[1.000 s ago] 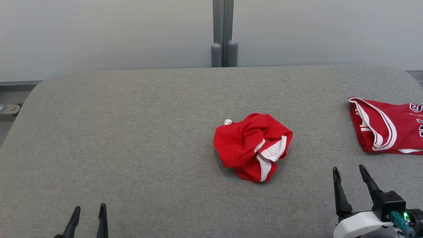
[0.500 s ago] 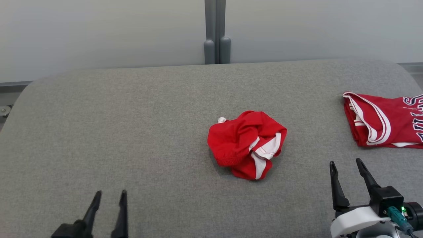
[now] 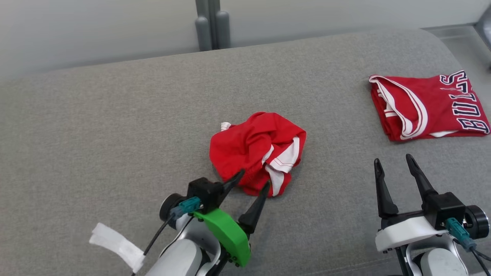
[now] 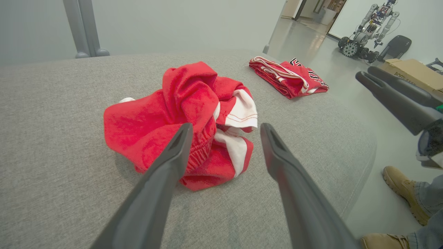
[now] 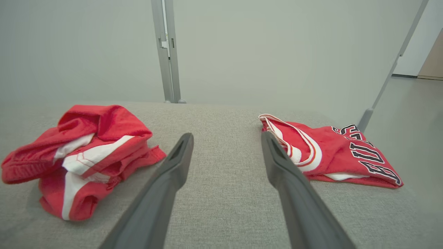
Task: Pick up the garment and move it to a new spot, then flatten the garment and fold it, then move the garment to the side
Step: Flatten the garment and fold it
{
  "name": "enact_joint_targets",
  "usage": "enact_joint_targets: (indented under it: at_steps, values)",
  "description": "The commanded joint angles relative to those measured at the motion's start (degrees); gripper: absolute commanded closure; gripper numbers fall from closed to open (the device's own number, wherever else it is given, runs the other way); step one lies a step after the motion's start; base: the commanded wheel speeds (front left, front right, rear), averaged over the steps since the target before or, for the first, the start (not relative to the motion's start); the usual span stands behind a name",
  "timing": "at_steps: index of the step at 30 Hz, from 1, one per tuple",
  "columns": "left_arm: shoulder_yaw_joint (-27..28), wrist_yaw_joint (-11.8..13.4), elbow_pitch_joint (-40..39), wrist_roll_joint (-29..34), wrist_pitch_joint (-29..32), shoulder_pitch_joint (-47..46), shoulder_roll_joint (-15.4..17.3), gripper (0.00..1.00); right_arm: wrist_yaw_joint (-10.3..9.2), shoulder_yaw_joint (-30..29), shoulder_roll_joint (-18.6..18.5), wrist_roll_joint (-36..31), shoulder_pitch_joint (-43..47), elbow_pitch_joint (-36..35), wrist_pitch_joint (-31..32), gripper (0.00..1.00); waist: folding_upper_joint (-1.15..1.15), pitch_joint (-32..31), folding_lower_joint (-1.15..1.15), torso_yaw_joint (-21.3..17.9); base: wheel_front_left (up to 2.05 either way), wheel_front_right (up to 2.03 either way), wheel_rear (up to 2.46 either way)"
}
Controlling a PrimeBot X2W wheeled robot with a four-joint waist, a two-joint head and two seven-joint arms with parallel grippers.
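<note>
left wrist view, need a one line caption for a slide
Open left tool lined up on the crumpled red garment on the grey surface, a folded red jersey lying beyond it.

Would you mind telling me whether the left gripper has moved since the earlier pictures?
Yes. The left gripper has come forward and to the right, up to the near edge of the crumpled garment.

Looked like a robotics lab, tbh: past the far right corner of the grey padded table (image 3: 115, 115) another wheeled robot (image 4: 367, 31) and a cardboard box (image 4: 412, 71) sat on polished floor (image 4: 304, 34), with plain partition walls (image 5: 277, 52) behind the table.
</note>
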Motion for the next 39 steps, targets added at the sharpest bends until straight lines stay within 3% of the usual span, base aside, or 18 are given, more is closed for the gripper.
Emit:
enact_joint_targets:
  at_steps: [1,9,21,22,23,28,31,33,39]
  values:
    - [-2.09,-0.18,1.49,-0.33,0.99,-2.67,-0.29,0.00,-0.11,-0.05,0.00,0.60,-1.01,-0.10,0.01,0.00,0.00,4.39,0.00,-4.83,0.00,0.00,0.00]
    - [-5.80,-0.18,6.42,-4.42,3.86,-7.30,-1.23,0.00,-0.11,-0.57,0.12,1.87,-1.78,-0.45,0.01,0.00,0.00,7.18,0.00,-8.45,0.00,0.00,0.00]
    - [-5.05,0.82,10.47,-6.57,2.29,-11.53,-2.13,0.00,-0.11,-0.44,0.12,3.00,-2.55,-0.21,0.01,0.00,0.00,7.72,0.00,-8.86,0.00,0.00,0.00]
    - [-5.03,0.94,10.26,-7.07,2.28,-11.88,-2.21,0.08,-0.11,-0.49,0.12,3.13,-2.43,-0.06,0.01,0.00,0.00,7.52,0.00,-8.74,0.00,0.00,0.00]
    - [-5.03,0.94,10.26,-7.07,2.28,-11.88,-2.21,0.08,-0.11,-0.49,0.12,3.13,-2.43,-0.06,0.01,0.00,0.00,7.52,0.00,-8.74,0.00,0.00,0.00]
    - [-4.72,2.56,9.74,-8.23,2.03,-12.31,-2.42,0.52,-0.11,-0.11,0.12,3.47,-2.44,0.30,0.01,0.00,0.00,7.14,0.00,-8.71,0.00,0.00,0.00]
    - [-4.77,3.28,9.73,-8.74,2.21,-12.57,-2.47,0.68,-0.11,0.03,0.11,3.67,-2.66,0.44,0.01,0.00,0.00,7.00,0.00,-8.85,0.00,0.00,0.00]
    - [-4.89,3.42,9.77,-8.95,2.31,-12.66,-2.49,1.00,-0.11,0.11,0.11,3.79,-2.75,0.51,0.01,0.00,0.00,6.92,0.00,-9.01,0.00,0.00,0.00]
    - [-4.87,3.43,8.16,-9.93,3.22,-13.52,-2.46,1.00,-0.11,-0.20,0.11,4.27,-2.28,0.63,0.01,0.00,0.00,6.70,0.00,-9.31,0.00,0.00,0.00]
